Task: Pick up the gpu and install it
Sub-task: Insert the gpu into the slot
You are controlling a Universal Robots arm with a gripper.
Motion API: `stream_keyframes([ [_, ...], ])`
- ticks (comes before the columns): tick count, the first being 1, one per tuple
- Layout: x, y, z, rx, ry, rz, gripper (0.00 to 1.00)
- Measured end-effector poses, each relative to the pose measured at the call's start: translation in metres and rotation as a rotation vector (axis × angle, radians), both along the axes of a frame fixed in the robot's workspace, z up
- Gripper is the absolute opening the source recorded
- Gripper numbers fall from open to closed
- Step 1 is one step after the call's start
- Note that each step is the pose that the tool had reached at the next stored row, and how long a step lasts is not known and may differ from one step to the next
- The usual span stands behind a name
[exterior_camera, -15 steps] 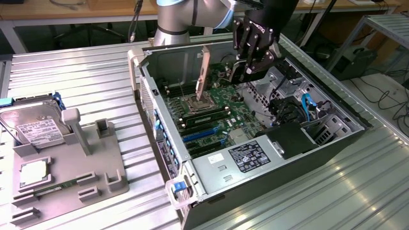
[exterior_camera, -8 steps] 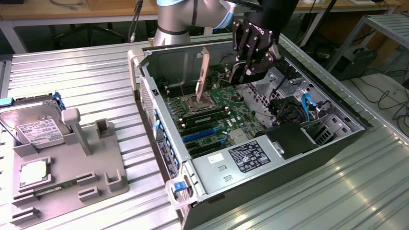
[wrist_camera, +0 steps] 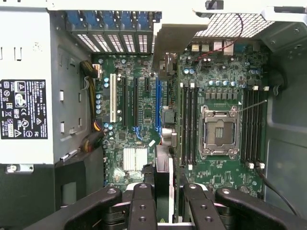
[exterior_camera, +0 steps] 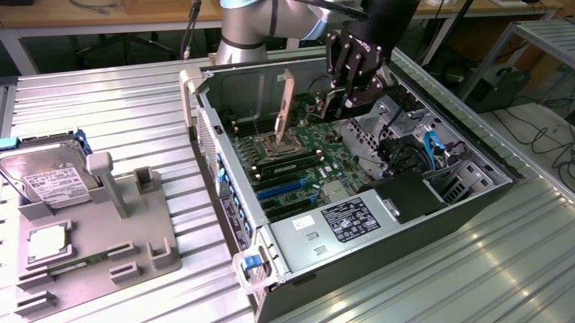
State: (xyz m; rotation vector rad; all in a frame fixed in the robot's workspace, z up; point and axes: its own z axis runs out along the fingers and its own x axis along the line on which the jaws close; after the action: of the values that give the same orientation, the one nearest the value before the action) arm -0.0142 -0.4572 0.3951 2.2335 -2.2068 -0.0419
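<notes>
The open computer case (exterior_camera: 467, 158) lies on the metal table with its green motherboard (exterior_camera: 314, 145) facing up. Inside the case, above the board, my gripper (exterior_camera: 346, 101) is shut on the gpu (exterior_camera: 329, 108), a thin card held edge-on with a silvery edge. In the wrist view my gripper (wrist_camera: 163, 203) holds the gpu (wrist_camera: 163, 172) as a dark strip between its fingers (wrist_camera: 141, 211). There the card runs in line with the slots, beside the blue slot (wrist_camera: 157, 105). The card is above the board, not seated.
A tan upright strip (exterior_camera: 285, 108) stands near the open processor socket (exterior_camera: 280, 145). The power supply (exterior_camera: 346, 219) fills the near end of the case. On the exterior view's left, a grey fixture (exterior_camera: 99, 229) carries a hard drive (exterior_camera: 45, 176) and a square chip (exterior_camera: 47, 242).
</notes>
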Motion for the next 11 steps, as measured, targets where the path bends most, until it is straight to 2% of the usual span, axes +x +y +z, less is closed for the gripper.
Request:
stream_keyframes([
  [11,-0.0007,-0.0008,-0.0052,-0.0001,0.0001,0.001,0.27],
])
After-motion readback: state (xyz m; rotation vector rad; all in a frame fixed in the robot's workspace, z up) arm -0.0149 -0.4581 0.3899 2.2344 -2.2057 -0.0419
